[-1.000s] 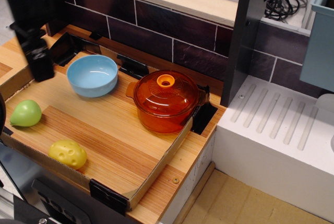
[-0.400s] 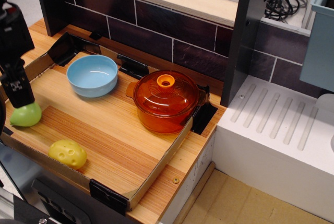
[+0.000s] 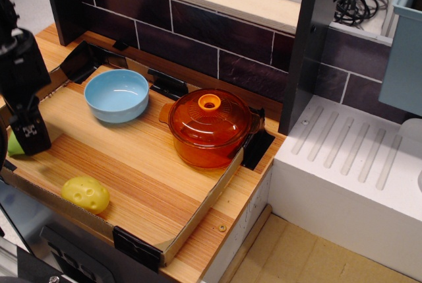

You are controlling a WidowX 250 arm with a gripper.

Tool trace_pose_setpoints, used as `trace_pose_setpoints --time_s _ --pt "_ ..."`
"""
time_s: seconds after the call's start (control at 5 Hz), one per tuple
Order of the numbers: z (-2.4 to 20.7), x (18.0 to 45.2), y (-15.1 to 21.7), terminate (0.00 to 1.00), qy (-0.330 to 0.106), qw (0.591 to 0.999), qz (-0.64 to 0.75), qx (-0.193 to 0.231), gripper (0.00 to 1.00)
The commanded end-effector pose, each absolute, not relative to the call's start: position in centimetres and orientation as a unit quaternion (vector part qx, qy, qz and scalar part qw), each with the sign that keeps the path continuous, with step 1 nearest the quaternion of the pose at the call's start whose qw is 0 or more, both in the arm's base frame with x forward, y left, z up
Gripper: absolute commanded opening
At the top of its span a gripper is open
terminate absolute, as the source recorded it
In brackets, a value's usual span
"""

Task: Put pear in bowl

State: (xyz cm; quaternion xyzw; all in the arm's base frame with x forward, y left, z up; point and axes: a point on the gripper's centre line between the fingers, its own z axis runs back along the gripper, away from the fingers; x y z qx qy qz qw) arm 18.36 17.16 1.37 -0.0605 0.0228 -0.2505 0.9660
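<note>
The light-green pear (image 3: 11, 144) lies at the left edge of the wooden tray and is almost fully covered; only a green sliver shows. My black gripper (image 3: 33, 143) has come down right over it, its finger (image 3: 30, 131) standing in front of the pear. How the jaws stand is hidden, and I cannot tell if they touch the pear. The light-blue bowl (image 3: 117, 95) sits empty at the back left of the tray, to the upper right of the gripper.
An orange translucent lidded pot (image 3: 210, 128) stands right of the bowl. A yellow dimpled lump (image 3: 86, 194) lies near the tray's front edge. Low cardboard walls (image 3: 198, 214) rim the wooden tray. A dark tiled wall is behind, a white drainer (image 3: 349, 164) to the right.
The gripper has moved from the back left down and forward onto the pear, which was in plain view and is now nearly hidden. Nothing else has moved.
</note>
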Motion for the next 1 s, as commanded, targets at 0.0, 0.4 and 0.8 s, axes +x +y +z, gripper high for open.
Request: trace_pose_setpoints --time_s 0.0,0.4,0.8 --pt "2.1 17.7 17.3 0.00 -0.002 0.967 -0.251 -0.042 0.00" --pt "6.9 21.8 17.3 0.00 -0.039 0.977 -0.203 -0.059 0.00" --pt "8.1 24.2 14.1 0.00 -0.070 0.975 -0.203 -0.059 0.00"
